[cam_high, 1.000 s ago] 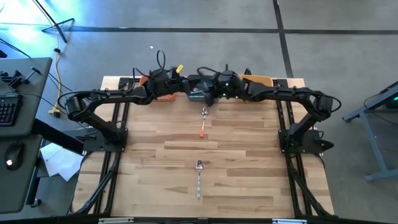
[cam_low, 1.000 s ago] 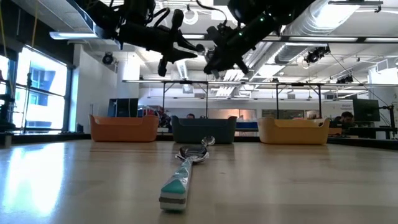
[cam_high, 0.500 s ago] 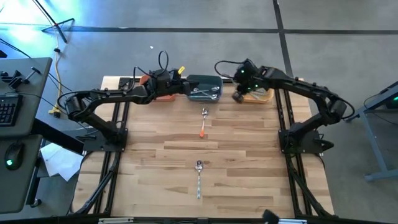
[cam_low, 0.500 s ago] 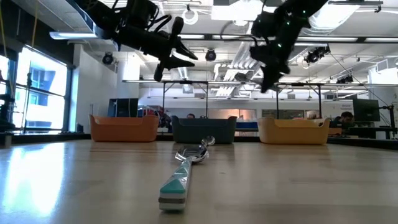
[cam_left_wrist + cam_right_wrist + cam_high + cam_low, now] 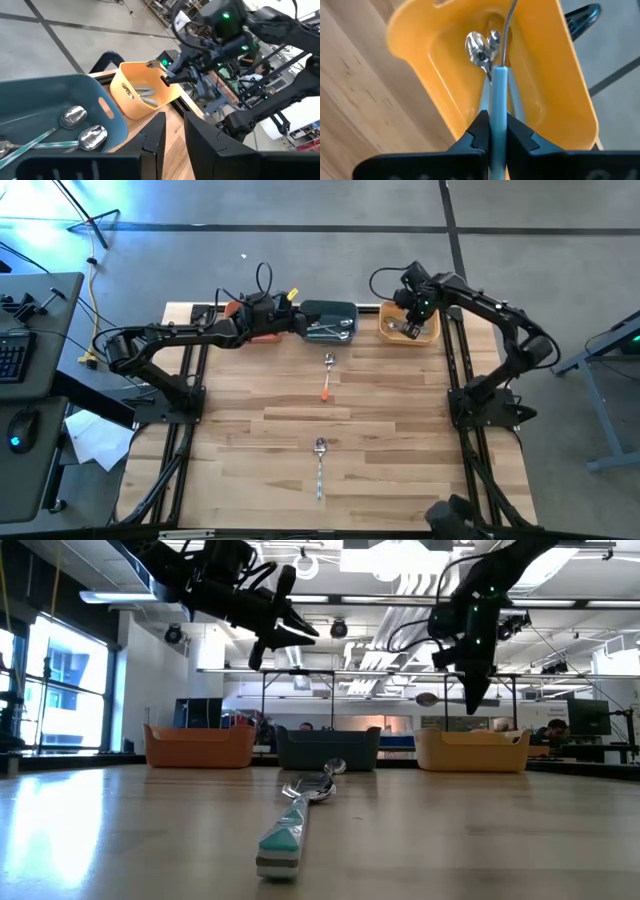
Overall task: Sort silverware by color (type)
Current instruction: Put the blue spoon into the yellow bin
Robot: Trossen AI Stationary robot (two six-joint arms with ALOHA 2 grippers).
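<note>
Wooden tabletop (image 5: 400, 430) from above: the right gripper (image 5: 411, 313) hangs over the yellow bowl (image 5: 432, 335) at the far right. The left gripper (image 5: 298, 321) sits at the left edge of the teal bowl (image 5: 329, 309), which holds several pieces of silverware. An orange-handled spoon (image 5: 328, 377) lies just near of the teal bowl, and a light-blue-handled spoon (image 5: 320, 468) lies well nearer, mid-table.

Low view: the blue-handled spoon (image 5: 292, 822) points away in front; the orange bowl (image 5: 199, 747) stands at the far left.

Left wrist view: two spoon heads (image 5: 82, 126) rest in the teal bowl; the left fingers (image 5: 155, 140) stand narrowly apart, holding nothing.

Right wrist view: the right fingers (image 5: 479, 131) are clamped on a pale-handled utensil (image 5: 498, 82) above the yellow bowl, where silver pieces (image 5: 481, 47) already lie.
</note>
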